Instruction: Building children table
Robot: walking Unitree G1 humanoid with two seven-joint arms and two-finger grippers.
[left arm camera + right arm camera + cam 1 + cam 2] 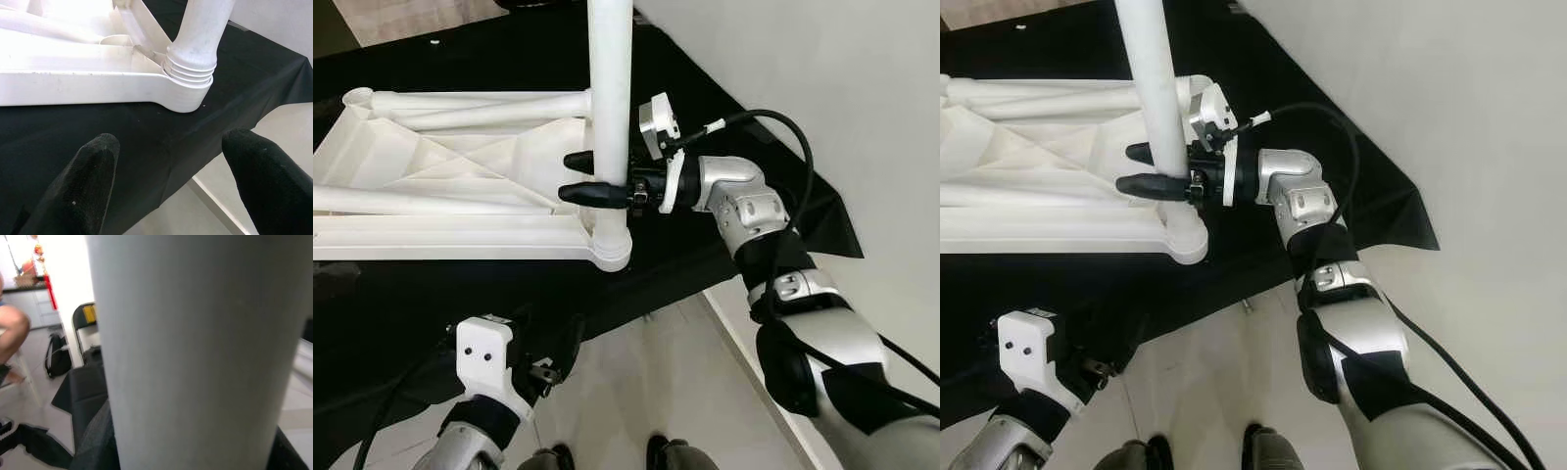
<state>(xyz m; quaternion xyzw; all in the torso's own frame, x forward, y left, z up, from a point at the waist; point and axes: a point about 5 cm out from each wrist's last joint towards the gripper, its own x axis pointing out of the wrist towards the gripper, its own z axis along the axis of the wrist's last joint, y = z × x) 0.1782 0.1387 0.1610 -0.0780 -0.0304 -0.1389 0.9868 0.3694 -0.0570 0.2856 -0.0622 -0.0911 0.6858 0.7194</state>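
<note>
Right end effector (592, 176) clenched around upright table leg (610, 88) above corner socket of inverted tabletop (440, 186). Left end effector (171, 181) released, near edge of black-draped worktop (460, 294).

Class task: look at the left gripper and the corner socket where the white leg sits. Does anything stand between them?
Nothing visible does. The left gripper hangs open over the black cloth, with only bare cloth before the socket. The right gripper holds the leg.

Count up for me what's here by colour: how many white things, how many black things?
White: 4, the upside-down table top, the two loose legs lying in it and the upright table leg standing in its corner socket.
Black: 3, the cloth under the table, plus the finger pairs of the right end effector and left end effector.
Total: 7.
</note>
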